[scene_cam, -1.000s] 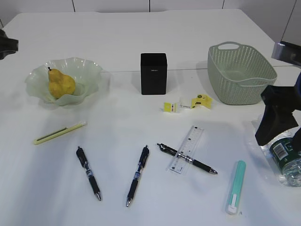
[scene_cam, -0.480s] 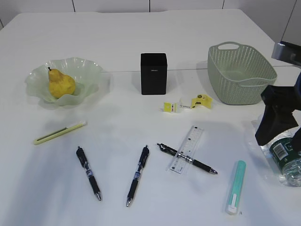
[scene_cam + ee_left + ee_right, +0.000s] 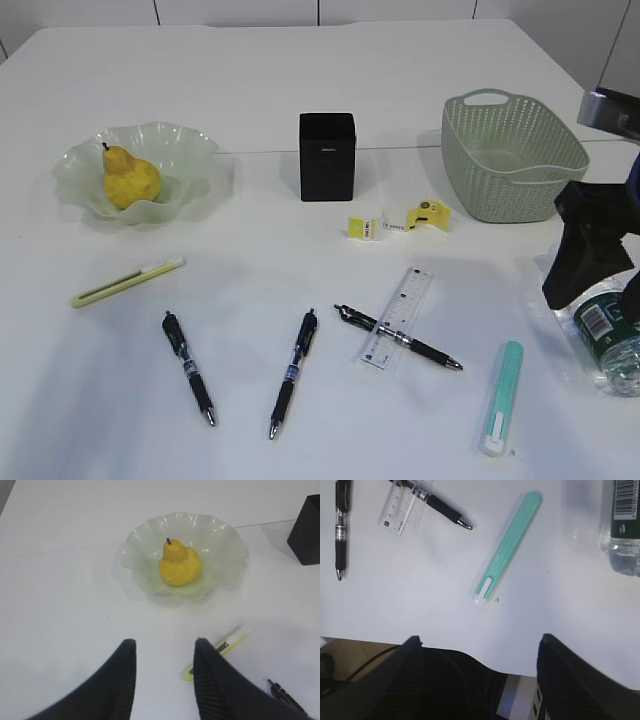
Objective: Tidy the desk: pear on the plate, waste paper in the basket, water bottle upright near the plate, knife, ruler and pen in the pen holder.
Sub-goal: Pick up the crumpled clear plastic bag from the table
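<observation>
A yellow pear (image 3: 129, 180) sits on the frilly glass plate (image 3: 190, 150). My left gripper (image 3: 164, 642) is open and empty, above the table in front of the plate, next to a yellow-green knife (image 3: 220, 647). It is outside the exterior view. A water bottle (image 3: 610, 340) lies on its side at the far right. My right gripper (image 3: 585, 255) hovers by it, open and empty (image 3: 479, 639). A teal knife (image 3: 500, 397), a clear ruler (image 3: 397, 300) under a black pen (image 3: 400, 338), and two more pens (image 3: 188, 367) (image 3: 293, 372) lie at the front.
A black pen holder (image 3: 326, 156) stands mid-table. A green woven basket (image 3: 510, 160) stands at the back right, with yellow and white waste paper (image 3: 400, 220) on the table beside it. The table's front edge shows in the right wrist view.
The dark part of the left arm seen at the exterior view's left edge one second ago has left that view. Nothing on the table has moved.
</observation>
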